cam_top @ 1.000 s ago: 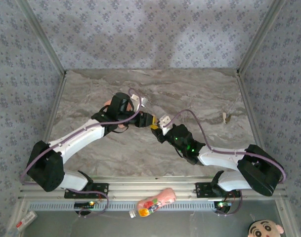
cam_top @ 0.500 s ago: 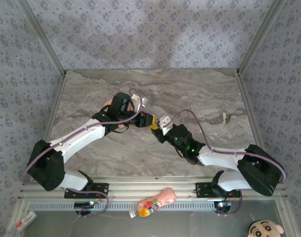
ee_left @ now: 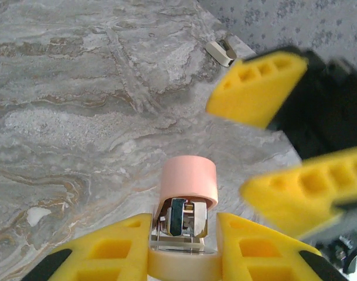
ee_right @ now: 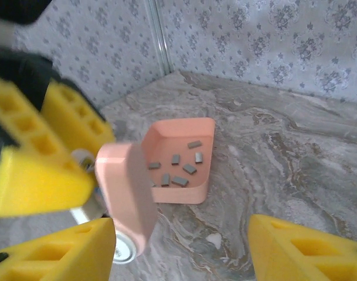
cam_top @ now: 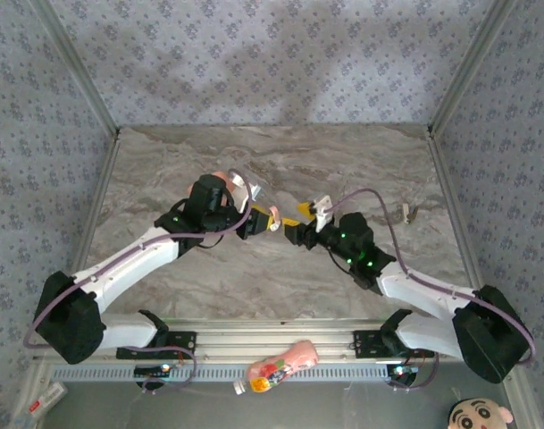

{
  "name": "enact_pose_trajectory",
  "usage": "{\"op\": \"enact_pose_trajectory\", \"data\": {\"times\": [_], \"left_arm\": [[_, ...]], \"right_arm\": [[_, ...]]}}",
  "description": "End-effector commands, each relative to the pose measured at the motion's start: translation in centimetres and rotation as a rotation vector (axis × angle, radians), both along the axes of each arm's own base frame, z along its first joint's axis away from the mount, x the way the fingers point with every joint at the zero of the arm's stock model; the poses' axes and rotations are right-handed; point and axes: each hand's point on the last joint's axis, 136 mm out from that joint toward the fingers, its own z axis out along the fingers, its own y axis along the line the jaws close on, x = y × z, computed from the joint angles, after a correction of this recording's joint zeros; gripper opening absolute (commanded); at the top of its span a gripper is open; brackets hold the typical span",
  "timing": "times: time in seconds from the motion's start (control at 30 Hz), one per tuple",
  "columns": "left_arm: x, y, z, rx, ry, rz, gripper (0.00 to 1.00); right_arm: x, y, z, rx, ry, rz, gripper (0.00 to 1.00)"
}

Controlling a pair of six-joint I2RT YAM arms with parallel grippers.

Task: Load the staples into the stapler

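The right gripper (ee_right: pixel 181 228) has drawn back and opened wide; the left gripper (ee_left: pixel 184 234) clamps the tiny pink-and-white stapler (ee_left: pixel 188 182). Behind it, the salmon-pink rectangular tray (ee_right: pixel 203 136) holds dark-grey metal staples (ee_right: pixel 190 168).

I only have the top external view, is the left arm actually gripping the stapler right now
Observer: Yes, the left wrist view has the left gripper with its jaws shut on the stapler.
Operator: Is the right one holding anything?
Observer: No, the right gripper has its jaws wide open, gripping nothing, close beside the stapler.
Operator: And the staples?
Observer: Several grey staples lie loose in the salmon-pink tray on the table.
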Motion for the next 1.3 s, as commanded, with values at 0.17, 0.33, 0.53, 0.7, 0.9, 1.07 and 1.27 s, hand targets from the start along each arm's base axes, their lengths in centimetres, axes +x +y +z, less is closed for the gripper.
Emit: {"op": "enact_pose_trajectory", "data": {"times": [0.17,0.33,0.53,0.7,0.9,1.07,1.27], "left_arm": [[-1.2,0.1,1.1,0.023,-0.294,-0.141,0.07],[-2.4,0.2,0.7,0.060,-0.448,-0.225,0.09],[-3.8,0.3,0.0,0.102,-0.586,-0.304,0.07],[-3.9,0.3,-0.1,0.107,-0.591,-0.306,0.06],[-3.8,0.2,-0.1,0.108,-0.593,-0.305,0.06],[-3.7,0.1,0.0,0.111,-0.593,-0.300,0.06],[-3.6,0.1,0.1,0.108,-0.594,-0.300,0.06]], "right_arm": [[-2.2,1.3,1.9,0.144,0.284,0.219,0.65],[-2.8,2.4,2.1,0.122,0.362,0.251,0.65],[-3.3,3.9,1.5,0.065,0.396,0.277,0.65],[-3.3,4.9,1.1,0.047,0.415,0.299,0.65],[-3.1,5.2,0.1,0.033,0.438,0.295,0.65],[-3.3,5.3,-0.2,0.024,0.446,0.304,0.64],[-2.9,4.9,-1.1,0.002,0.468,0.265,0.63]]}}
